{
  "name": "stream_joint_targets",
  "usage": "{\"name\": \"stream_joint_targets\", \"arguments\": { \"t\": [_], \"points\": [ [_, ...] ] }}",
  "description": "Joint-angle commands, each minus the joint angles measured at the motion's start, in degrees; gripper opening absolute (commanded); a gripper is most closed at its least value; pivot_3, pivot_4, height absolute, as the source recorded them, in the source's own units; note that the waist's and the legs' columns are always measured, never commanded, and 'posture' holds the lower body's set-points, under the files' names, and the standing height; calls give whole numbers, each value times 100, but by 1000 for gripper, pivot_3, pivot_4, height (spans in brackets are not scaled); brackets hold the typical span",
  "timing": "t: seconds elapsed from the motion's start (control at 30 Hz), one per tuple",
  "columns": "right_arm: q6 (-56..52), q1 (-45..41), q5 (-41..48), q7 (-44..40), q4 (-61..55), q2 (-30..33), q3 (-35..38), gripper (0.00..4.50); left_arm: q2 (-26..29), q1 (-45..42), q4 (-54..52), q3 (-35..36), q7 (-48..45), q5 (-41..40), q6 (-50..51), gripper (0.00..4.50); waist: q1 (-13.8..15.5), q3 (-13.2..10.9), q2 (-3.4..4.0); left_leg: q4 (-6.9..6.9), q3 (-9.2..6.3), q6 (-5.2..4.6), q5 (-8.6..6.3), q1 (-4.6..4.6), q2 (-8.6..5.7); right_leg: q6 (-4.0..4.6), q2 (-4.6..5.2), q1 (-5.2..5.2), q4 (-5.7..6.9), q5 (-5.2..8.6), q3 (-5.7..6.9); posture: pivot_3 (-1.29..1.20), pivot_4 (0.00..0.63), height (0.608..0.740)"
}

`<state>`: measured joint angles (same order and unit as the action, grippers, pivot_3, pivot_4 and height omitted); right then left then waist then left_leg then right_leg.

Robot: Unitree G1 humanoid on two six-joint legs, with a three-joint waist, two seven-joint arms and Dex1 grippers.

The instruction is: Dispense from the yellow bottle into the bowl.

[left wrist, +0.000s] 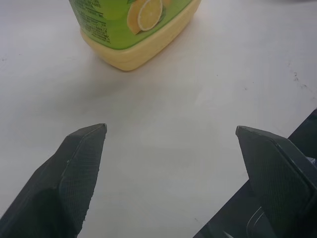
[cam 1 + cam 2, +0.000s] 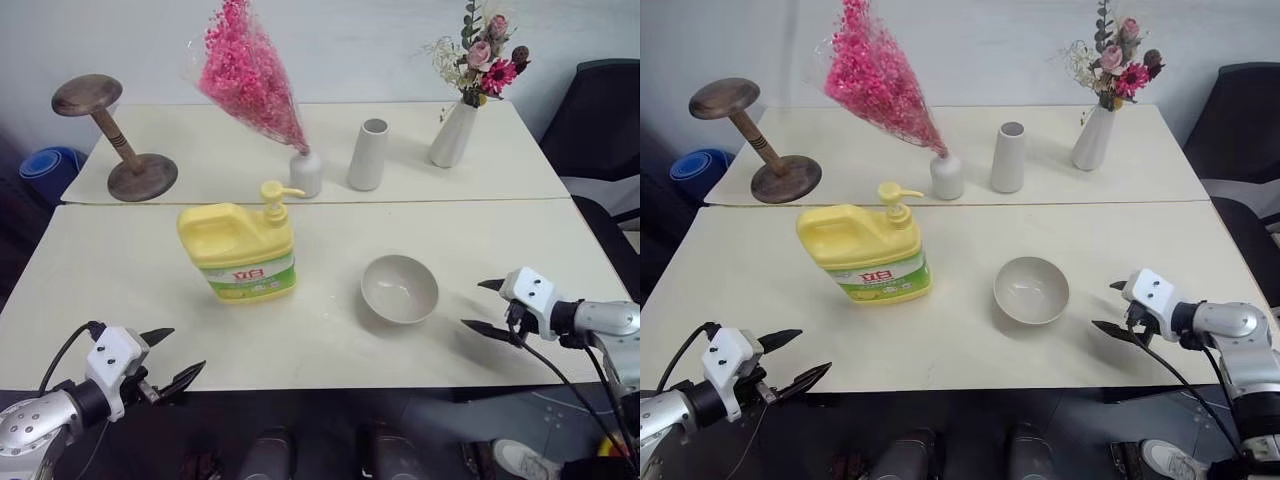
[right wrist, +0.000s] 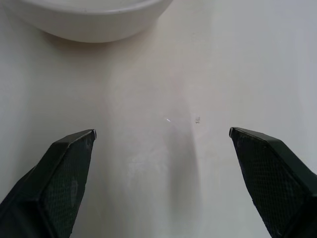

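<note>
I am looking over two pale tables (image 2: 150,300) pushed edge to edge. On the far one, a dark wooden stand (image 2: 112,140) with a round top is leaning at my left. Pink dried flowers (image 2: 248,72) are spraying up out of a small white vase (image 2: 306,173), and just beside it a tall white cylinder vase (image 2: 368,154) is standing empty. Farther right, a slim white vase (image 2: 453,134) is holding a mixed bouquet (image 2: 482,58). A black chair (image 2: 598,115) is sitting past the right edge, and a blue bin (image 2: 50,170) is showing at far left.

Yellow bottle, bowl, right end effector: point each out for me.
yellow bottle (image 2: 240,245), left eye view, upper body above the label.
bowl (image 2: 399,289), left eye view, inner surface.
right end effector (image 2: 486,305), left eye view, between its open fingertips.
</note>
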<state>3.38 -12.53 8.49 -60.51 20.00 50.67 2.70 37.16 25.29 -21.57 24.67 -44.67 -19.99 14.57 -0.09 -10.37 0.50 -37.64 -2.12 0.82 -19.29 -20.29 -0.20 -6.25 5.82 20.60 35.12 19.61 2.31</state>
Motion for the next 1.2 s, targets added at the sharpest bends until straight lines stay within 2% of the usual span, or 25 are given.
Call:
{"name": "stream_joint_targets", "arguments": {
  "t": [0.03, 0.33, 0.47, 0.63, 0.73, 0.9, 0.97, 1.07, 1.2],
  "points": [
    [-57, 27, 116, 36, -222, -40, 153, 4498, 98, -12, 11, 73, -44, 20, -70, 4456, -3, 0, 0, -1, 0, 0, 0, 0, 0, 0, 0, 0, 0, 0, 0, 0, 150, 740],
    [-378, 53, 225, 73, -438, 16, 227, 4498, 52, -81, -45, 22, -87, -149, 122, 4456, -1, 0, 0, -6, 0, 0, 0, 0, 0, 0, 0, 0, 8, 0, -2, 0, 150, 740],
    [-688, 5, 485, -224, -769, 221, 314, 4498, 182, -84, -268, 86, -331, -414, 309, 4456, 0, 0, 0, -5, -1, 0, 0, 0, 0, 0, 1, 0, 8, 0, -1, 0, 150, 740],
    [-1039, -145, 761, -519, -1601, 450, 395, 4498, 752, 126, -1214, 395, -866, -1423, 1217, 4456, -3, -14, 1, -13, -4, 0, -1, -3, 2, 1, 5, 3, 17, 1, -3, 0, 150, 740],
    [-1492, -338, 1110, -886, -2715, 595, 189, 4498, 1627, -106, -1990, 1026, -1256, -2627, 2062, 4456, 0, -31, 2, -15, -7, 2, 0, -3, 4, 3, 5, 3, 17, 1, -3, 0, 150, 740],
    [-1754, -418, 1069, -952, -3571, 475, -269, 4498, 2403, -818, -2136, 1228, -1298, -3246, 2573, 4456, 9, -41, 18, -18, -23, 7, 2, -7, 1, 8, 6, 2, 22, 4, 11, 0, 150, 740],
    [-1638, -347, 870, -848, -3781, 333, -566, 4498, 2641, -1084, -2077, 1100, -1421, -3178, 2551, 4456, 6, -46, 11, -17, -25, 5, 0, -13, -1, 8, 6, 4, 20, 4, 14, 0, 150, 740],
    [-1248, -280, 250, -325, -3592, -64, -951, 3911, 2807, -1530, -1899, 819, -1480, -3176, 2537, 4500, 2, -47, 9, -16, -26, 4, -1, -21, -4, 8, 3, 9, 15, 4, 17, 0, 150, 740],
    [-1145, -204, -299, 27, -3342, -269, -1229, 2547, 2934, -2082, -1758, 484, -1484, -3196, 2581, 4500, -1, -49, 11, -16, -19, 3, 0, -32, -11, 6, 1, 26, 21, 3, 11, 0, 150, 740]
  ]
}}
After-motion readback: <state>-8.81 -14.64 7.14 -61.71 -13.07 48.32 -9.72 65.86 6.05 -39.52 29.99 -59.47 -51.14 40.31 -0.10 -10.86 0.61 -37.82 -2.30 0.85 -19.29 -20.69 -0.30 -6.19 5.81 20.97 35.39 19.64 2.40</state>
